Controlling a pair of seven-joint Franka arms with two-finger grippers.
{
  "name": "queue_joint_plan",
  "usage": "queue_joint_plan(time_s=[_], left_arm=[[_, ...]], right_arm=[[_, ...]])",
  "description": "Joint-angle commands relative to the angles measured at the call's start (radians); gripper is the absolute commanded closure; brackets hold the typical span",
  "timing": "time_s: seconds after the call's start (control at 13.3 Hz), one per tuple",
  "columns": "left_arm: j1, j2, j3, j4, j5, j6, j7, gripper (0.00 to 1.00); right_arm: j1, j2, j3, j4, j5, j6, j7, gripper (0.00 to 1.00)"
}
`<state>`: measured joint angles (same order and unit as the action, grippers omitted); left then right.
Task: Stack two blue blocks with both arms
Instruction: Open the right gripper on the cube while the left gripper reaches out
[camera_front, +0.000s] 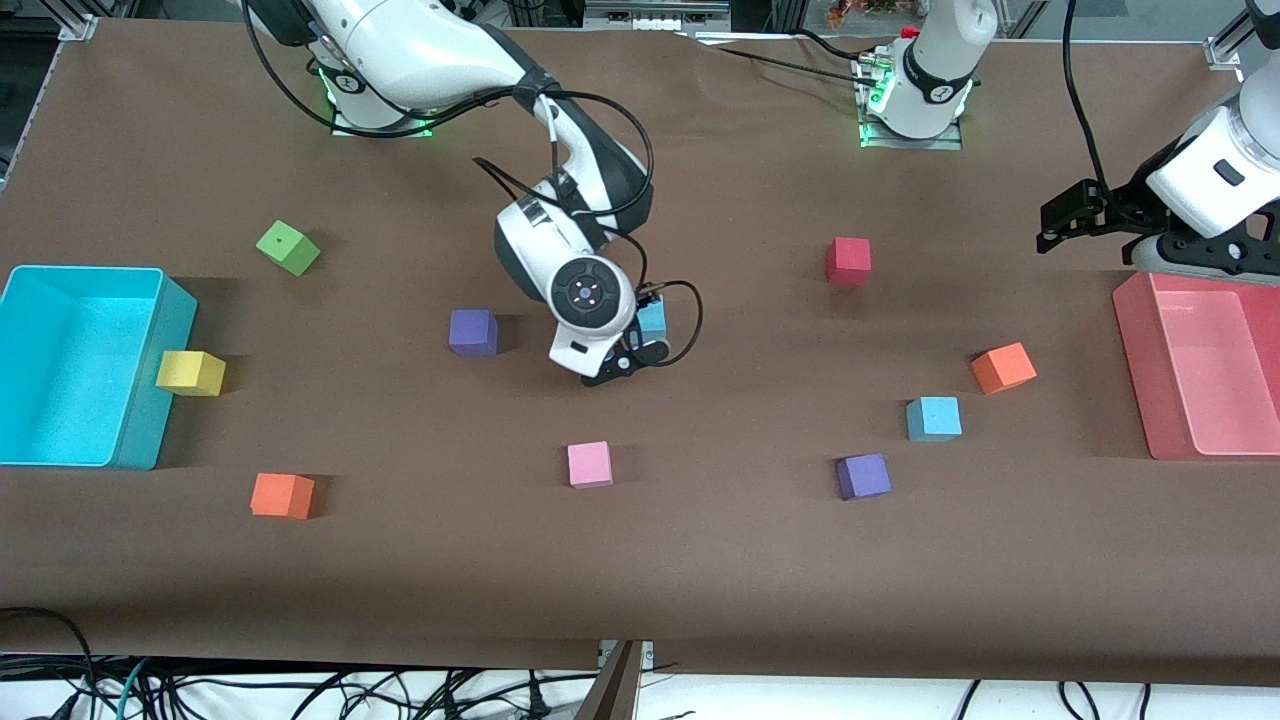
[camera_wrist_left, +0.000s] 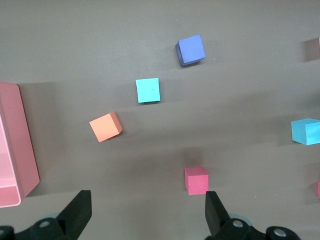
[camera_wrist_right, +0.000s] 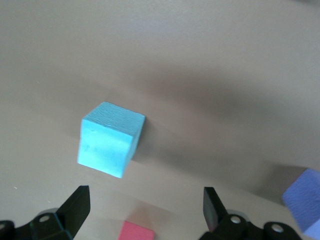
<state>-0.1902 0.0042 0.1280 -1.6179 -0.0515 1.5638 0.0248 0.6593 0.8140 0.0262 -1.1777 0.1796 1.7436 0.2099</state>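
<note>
One light blue block (camera_front: 654, 320) lies mid-table, partly hidden by the right arm's wrist; it also shows in the right wrist view (camera_wrist_right: 111, 139) and the left wrist view (camera_wrist_left: 306, 131). The second blue block (camera_front: 934, 418) lies toward the left arm's end, between an orange cube and a purple cube, and shows in the left wrist view (camera_wrist_left: 148, 90). My right gripper (camera_front: 625, 368) (camera_wrist_right: 145, 210) is open and empty, over the table just beside the first block, which is not between its fingers. My left gripper (camera_front: 1048, 226) (camera_wrist_left: 147, 215) is open and empty, raised beside the pink bin.
A pink bin (camera_front: 1200, 365) stands at the left arm's end and a cyan bin (camera_front: 80, 365) at the right arm's end. Scattered cubes: red (camera_front: 848, 260), orange (camera_front: 1002, 367), purple (camera_front: 863, 476), pink (camera_front: 590, 464), purple (camera_front: 473, 332), yellow (camera_front: 190, 372), green (camera_front: 288, 248), orange (camera_front: 282, 495).
</note>
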Motion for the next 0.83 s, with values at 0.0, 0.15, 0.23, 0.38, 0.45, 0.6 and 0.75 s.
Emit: queue_joint_plan(time_s=[0.0,0.15,0.23,0.38,0.45,0.6,0.75], left_arm=[[0.002,0.014,-0.002,0.032,0.007,-0.025,0.007,0.00],[0.000,0.007,0.001,0.027,0.006,-0.021,0.009,0.00],[0.002,0.003,0.002,0.027,0.004,-0.019,0.003,0.00],[0.003,0.016,0.007,0.003,-0.002,0.022,0.010,0.00],[0.000,0.038,0.007,-0.016,-0.002,0.060,0.010,0.00],[0.000,0.084,0.007,-0.065,0.002,0.132,0.009,0.00],[0.005,0.097,0.009,-0.086,0.004,0.145,0.004,0.00]], right_arm=[[-0.013,-0.131,-0.009,-0.153,0.012,0.074,-0.107,0.00],[-0.036,-0.238,0.004,-0.383,0.039,0.296,-0.191,0.00],[-0.041,-0.278,0.006,-0.455,0.063,0.354,-0.249,0.00],[-0.059,-0.288,0.032,-0.509,0.066,0.411,-0.370,0.00],[-0.072,-0.289,0.041,-0.543,0.069,0.460,-0.420,0.00],[-0.099,-0.291,0.069,-0.580,0.098,0.554,-0.521,0.00],[-0.127,-0.295,0.092,-0.617,0.174,0.632,-0.639,0.00]])
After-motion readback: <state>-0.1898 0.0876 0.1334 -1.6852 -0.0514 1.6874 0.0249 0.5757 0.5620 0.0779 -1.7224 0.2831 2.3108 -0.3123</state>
